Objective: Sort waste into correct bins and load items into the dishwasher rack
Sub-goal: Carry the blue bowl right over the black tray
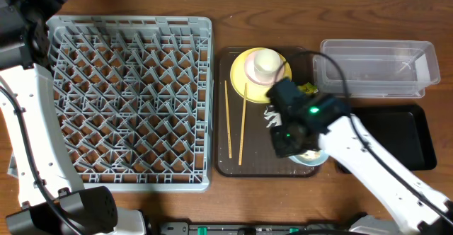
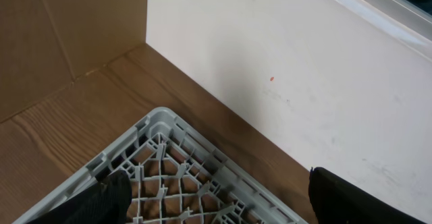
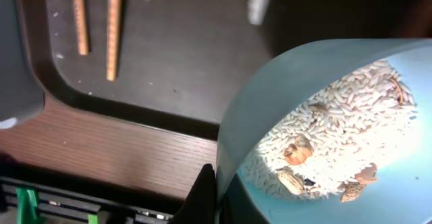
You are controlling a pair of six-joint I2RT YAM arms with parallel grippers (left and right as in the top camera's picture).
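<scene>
Left fingers (image 2: 217, 183): standing spread wide with nothing between them, hovering over the far corner of the dishwasher rack (image 2: 158, 126); only the left wrist view is showing this gap.
Right fingers (image 3: 201, 193): clenching at the rim of the light blue bowl (image 3: 270, 96); the right wrist view is showing one dark finger lying against the outer wall, with the other finger hidden.
Right gripper (image 1: 301, 148): in the overhead view its own body is covering the grip.
Light blue bowl: peeking out at the 5 o'clock corner of the brown serving tray (image 1: 255, 165).
Food scraps (image 3: 337, 129): whitish rice and brownish bits lying inside the bowl, showing in the right wrist and overhead views.
Chopsticks (image 1: 235, 122): lying side by side on the tray's 9 o'clock side.
Yellow plate (image 1: 241, 76): sitting at the tray's 12 o'clock end, carrying the pink bowl (image 1: 249, 66) with the white cup (image 1: 267, 61) in it.
Snack wrapper (image 1: 307, 88): lying just at 3 o'clock of the plate.
Napkin (image 1: 271, 115): lying mid-tray, beside the arm.
Clear tub (image 1: 375, 47): standing on the table (image 1: 283, 15) at 2 o'clock of the tray.
Black tray (image 1: 403, 136): lying at 6 o'clock of the tub.
Rack in the overhead view: sitting at 9 o'clock of the tray, holding no items.
</scene>
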